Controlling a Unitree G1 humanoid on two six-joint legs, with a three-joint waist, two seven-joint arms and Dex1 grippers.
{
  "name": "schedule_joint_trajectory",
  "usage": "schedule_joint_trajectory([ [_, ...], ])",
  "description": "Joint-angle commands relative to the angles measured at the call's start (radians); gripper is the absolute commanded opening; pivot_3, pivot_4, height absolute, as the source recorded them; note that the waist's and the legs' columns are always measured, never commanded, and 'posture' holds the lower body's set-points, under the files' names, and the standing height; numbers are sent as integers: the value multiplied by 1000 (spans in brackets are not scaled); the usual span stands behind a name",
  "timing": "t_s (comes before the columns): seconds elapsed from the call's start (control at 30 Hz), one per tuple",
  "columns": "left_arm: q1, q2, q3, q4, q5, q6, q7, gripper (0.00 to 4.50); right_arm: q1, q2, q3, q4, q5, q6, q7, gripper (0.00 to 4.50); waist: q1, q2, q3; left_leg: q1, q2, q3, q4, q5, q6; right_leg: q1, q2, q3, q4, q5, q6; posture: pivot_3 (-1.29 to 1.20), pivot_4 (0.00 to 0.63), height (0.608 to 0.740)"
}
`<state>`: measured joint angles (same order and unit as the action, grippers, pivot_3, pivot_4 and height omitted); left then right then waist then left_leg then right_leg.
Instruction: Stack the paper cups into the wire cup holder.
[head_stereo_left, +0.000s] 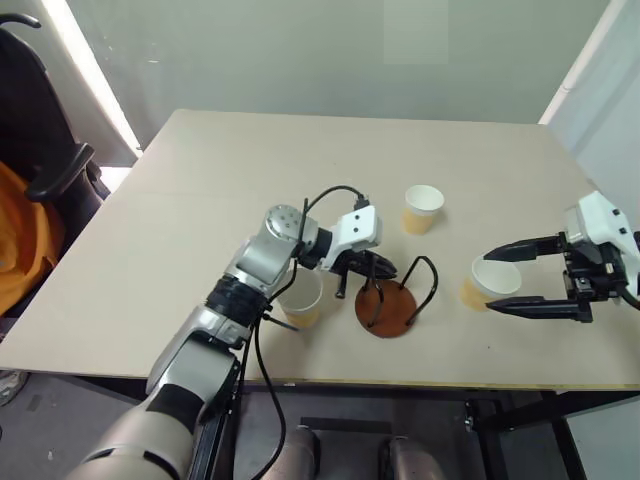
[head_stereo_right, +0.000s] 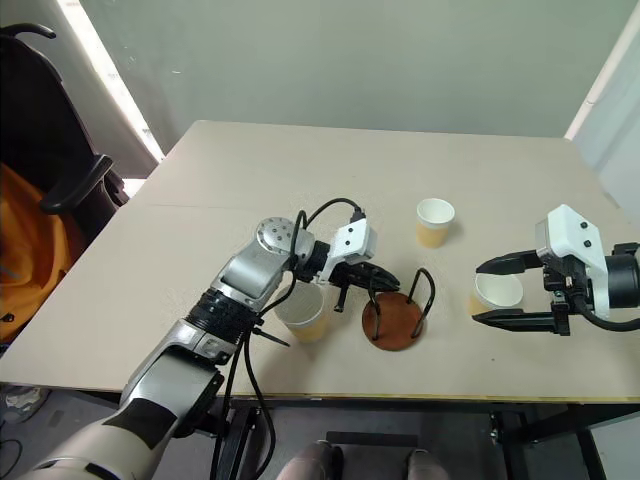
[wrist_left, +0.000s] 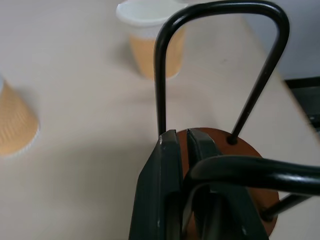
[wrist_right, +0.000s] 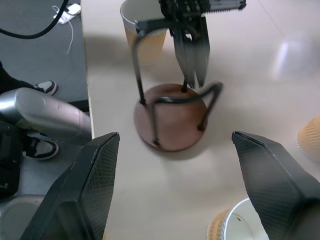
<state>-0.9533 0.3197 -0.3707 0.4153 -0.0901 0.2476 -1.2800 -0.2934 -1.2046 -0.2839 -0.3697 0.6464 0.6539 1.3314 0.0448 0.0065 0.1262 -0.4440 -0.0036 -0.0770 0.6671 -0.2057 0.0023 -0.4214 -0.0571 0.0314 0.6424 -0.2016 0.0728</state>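
The wire cup holder (head_stereo_left: 388, 310), a reddish-brown disc with two black wire loops, stands near the table's front edge. My left gripper (head_stereo_left: 384, 268) reaches it from the left, its fingers (wrist_left: 167, 170) almost together with the near wire loop between them. One paper cup (head_stereo_left: 301, 298) stands upright by my left forearm. A second paper cup (head_stereo_left: 423, 208) stands behind the holder. A third paper cup (head_stereo_left: 492, 279) sits right of the holder. My right gripper (head_stereo_left: 505, 282) hovers over that third cup, open wide, apart from it.
The tan table (head_stereo_left: 200, 220) ends just in front of the holder. A black chair with orange fabric (head_stereo_left: 30, 230) stands off the table's left side. A white panel (head_stereo_left: 600, 110) rises at the far right.
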Motion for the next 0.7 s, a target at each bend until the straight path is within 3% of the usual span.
schedule_joint_trajectory([
  [0.03, -30, -16, 5, -14, 1, -9, -1, 1238, -1, -6, -28, -31, 22, 4, -12, 3748, 0, 0, 0, 0, 0, 0, 0, 0, 0, 0, 0, 0, 0, 0, 0, 0, 150, 740],
  [0.33, -18, 26, -5, -56, 29, -21, -28, 4392, 0, -19, 9, -11, -25, 2, -42, 3748, 0, 0, 0, 0, 0, 0, 0, 0, -1, 0, 0, 0, 0, 0, 1, 0, 150, 740],
  [0.7, -47, 174, 29, -159, 26, -46, -110, 4480, -52, -75, 141, 172, -231, -133, -30, 3748, -1, 0, 0, 0, 0, 0, 0, -3, 3, 0, 0, 0, 0, 0, 0, 0, 150, 740],
])
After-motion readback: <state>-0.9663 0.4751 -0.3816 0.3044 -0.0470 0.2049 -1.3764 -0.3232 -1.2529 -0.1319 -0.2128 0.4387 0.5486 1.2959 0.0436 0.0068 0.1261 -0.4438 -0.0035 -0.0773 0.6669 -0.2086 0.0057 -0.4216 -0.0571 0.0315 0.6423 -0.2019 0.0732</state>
